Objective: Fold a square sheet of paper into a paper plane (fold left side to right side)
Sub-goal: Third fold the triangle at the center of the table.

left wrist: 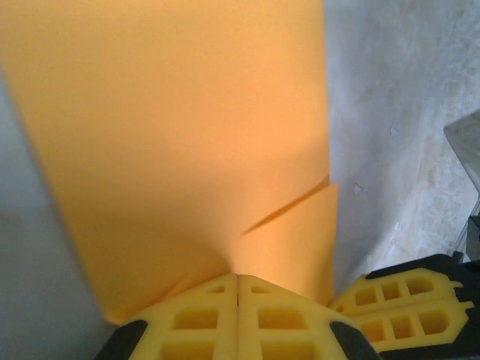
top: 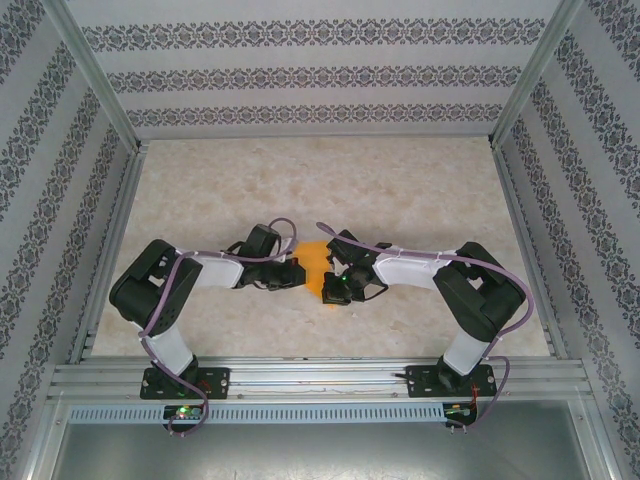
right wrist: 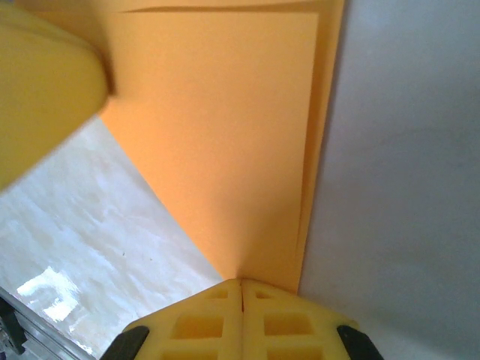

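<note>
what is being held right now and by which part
the thin orange folded sheet of paper: left jaws pinch its left edge, right jaws pinch a tapered corner on its right side

— What kind of place is this?
— A robot lab. A left arm [top: 205,270] and a right arm [top: 410,268] are bolted to a metal rail [top: 320,375] at the near edge of the table [top: 300,180].
— And around it?
— Metal bars [top: 93,75] hold patterned walls [top: 300,75], like a test box. Purple cables [top: 160,305] run along the arms.
</note>
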You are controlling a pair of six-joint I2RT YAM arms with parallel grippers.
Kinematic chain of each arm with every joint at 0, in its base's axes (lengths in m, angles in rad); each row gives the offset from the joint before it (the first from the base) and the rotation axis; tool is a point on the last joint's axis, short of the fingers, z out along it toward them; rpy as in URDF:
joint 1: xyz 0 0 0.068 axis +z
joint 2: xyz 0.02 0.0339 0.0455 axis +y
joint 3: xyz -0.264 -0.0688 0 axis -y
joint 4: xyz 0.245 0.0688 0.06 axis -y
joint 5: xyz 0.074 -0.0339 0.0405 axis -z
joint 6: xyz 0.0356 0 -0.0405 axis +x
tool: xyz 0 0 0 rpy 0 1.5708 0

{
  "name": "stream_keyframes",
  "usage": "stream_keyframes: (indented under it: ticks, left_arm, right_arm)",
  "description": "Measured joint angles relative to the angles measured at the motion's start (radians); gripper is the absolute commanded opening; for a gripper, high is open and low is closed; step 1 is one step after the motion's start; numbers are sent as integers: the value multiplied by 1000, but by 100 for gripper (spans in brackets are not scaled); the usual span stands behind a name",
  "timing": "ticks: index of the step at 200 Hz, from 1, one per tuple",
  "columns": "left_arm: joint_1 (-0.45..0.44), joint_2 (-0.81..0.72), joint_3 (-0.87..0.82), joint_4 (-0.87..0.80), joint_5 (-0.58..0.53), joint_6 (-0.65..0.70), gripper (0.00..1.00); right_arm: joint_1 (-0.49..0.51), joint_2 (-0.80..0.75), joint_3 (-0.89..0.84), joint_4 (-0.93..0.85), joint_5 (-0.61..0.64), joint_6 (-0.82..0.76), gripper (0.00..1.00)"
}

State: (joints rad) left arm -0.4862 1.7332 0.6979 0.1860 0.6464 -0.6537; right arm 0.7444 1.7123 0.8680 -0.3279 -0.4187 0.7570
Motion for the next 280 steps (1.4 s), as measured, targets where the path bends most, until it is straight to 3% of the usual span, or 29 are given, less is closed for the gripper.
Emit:
stream_keyframes:
  ticks: [92,127,187,228,280]
  left_arm:
    - [142,-9,38,-93,-25,99,0]
    - [154,-90,51,-158,-55,127,0]
    - [61,-165,41,-151,20,131,0]
    - [-11,-61,60,-148,60,130,0]
    - [-23,25,84,-139,48,127,0]
  right_arm:
    - [0,0,1,-1,0,0,0]
    - [0,2,3,-3,0,0,0]
    - [0,2,3,-5,1,0,0]
    - [0,2,3,-5,2,0,0]
    - [0,2,3,-5,2,0,0]
